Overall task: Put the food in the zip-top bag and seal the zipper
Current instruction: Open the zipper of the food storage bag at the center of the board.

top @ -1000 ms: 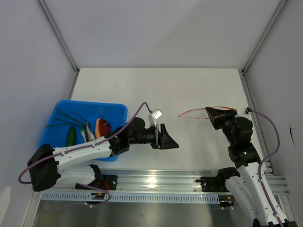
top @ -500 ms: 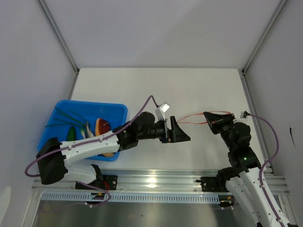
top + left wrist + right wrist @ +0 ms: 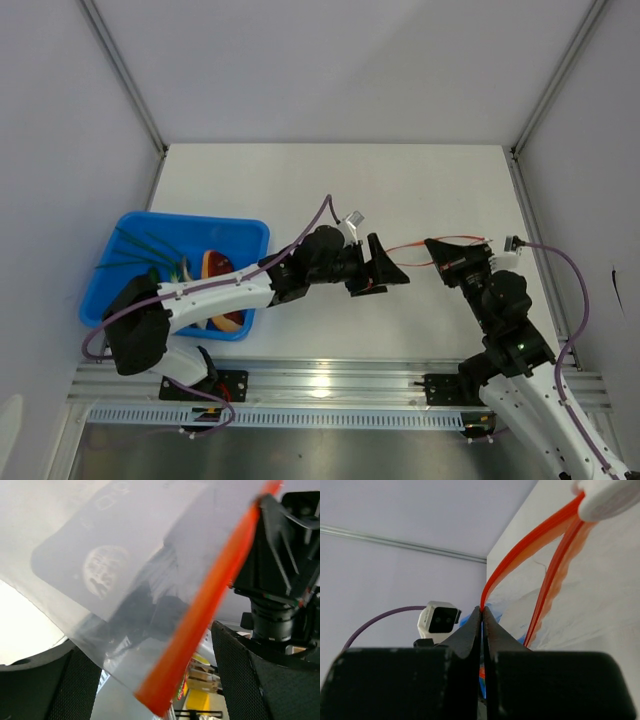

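Zip-top bag [image 3: 125,555] held off the worktop by my right gripper [image 3: 482,609], right of the middle.
My right fingers are pressed together on the zipper [image 3: 212,605]. My left gripper [image 3: 150,645] is spread wide, with the strip's free end between its fingers. The meat slab [image 3: 215,268] and green stalks [image 3: 135,245] lie in the blue tray [image 3: 190,218] by the near left corner.

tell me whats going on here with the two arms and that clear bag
The right gripper is shut on the zipper edge of the zip-top bag, holding it up between the arms. The left gripper is open, with that orange strip between its jaws, not closed on it. The meat slab and green stalks lie in the blue tray on the left; none is in the bag yet.
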`<action>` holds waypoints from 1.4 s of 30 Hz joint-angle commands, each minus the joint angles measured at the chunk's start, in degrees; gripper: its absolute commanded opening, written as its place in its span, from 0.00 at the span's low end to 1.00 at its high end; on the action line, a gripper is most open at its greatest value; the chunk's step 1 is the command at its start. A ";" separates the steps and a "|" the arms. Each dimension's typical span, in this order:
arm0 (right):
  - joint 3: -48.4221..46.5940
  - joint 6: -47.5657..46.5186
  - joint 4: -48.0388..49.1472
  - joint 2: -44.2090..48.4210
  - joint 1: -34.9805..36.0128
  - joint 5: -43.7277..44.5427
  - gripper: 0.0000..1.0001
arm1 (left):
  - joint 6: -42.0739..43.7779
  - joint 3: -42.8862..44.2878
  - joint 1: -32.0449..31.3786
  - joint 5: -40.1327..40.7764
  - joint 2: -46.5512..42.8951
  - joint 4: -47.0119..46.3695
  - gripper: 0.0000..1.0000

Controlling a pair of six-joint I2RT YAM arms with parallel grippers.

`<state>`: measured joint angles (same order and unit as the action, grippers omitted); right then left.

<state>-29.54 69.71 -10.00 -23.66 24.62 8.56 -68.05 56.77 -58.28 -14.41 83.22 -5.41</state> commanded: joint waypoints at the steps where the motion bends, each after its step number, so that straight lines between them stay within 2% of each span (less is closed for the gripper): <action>1: 0.45 -3.88 4.37 0.63 2.09 4.19 0.00 | -4.36 0.01 0.97 -3.24 1.76 -3.71 0.84; 4: 0.10 -5.46 3.41 0.11 3.06 3.93 0.00 | -6.91 -3.07 2.56 -5.27 2.21 -8.63 0.83; 8: 1.32 -6.60 1.48 1.51 4.82 4.36 0.00 | -6.04 -6.22 4.05 -6.24 0.81 -10.75 0.81; 11: 2.38 -7.40 0.34 3.62 5.43 5.33 0.00 | -4.99 -7.64 3.97 -6.59 -1.03 -13.22 0.73; 13: 2.91 -8.01 -0.46 5.02 5.79 5.42 0.00 | -5.07 -8.25 3.79 -6.59 -1.66 -12.52 0.72; 16: 4.31 -8.28 -0.28 6.34 6.14 5.42 0.00 | -8.31 -10.70 3.79 -7.73 -1.48 -18.30 0.71; 21: 6.16 -7.93 -0.11 7.05 6.75 6.03 0.00 | -9.55 -11.86 3.00 -9.84 -1.13 -22.53 0.66; 24: 6.69 -7.14 0.07 7.31 7.19 6.82 0.00 | -8.68 -11.77 1.42 -8.18 -1.83 -20.62 0.66; 25: 6.78 -6.96 0.24 7.23 7.54 7.00 0.00 | -8.94 -11.69 1.24 -7.22 -1.83 -19.13 0.69; 28: 6.86 -6.87 0.59 7.05 8.60 7.61 0.00 | -11.30 -13.09 1.42 -7.12 -1.40 -22.35 0.73; 30: 6.78 -7.13 0.16 7.31 9.30 8.40 0.00 | -11.49 -12.04 1.42 -7.03 -0.96 -21.23 0.74; 34: 6.25 -8.71 -0.81 9.42 11.23 11.12 0.00 | -12.89 -11.07 1.94 -6.51 -0.25 -19.55 0.74; 42: 5.63 -9.16 -2.91 10.21 12.03 7.97 0.00 | -11.85 -10.89 4.75 -5.28 -0.07 -16.92 0.74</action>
<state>-22.59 61.23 -12.10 -13.80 36.03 16.10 -80.12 44.36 -54.63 -21.21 83.57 -23.07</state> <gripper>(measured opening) 0.006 0.742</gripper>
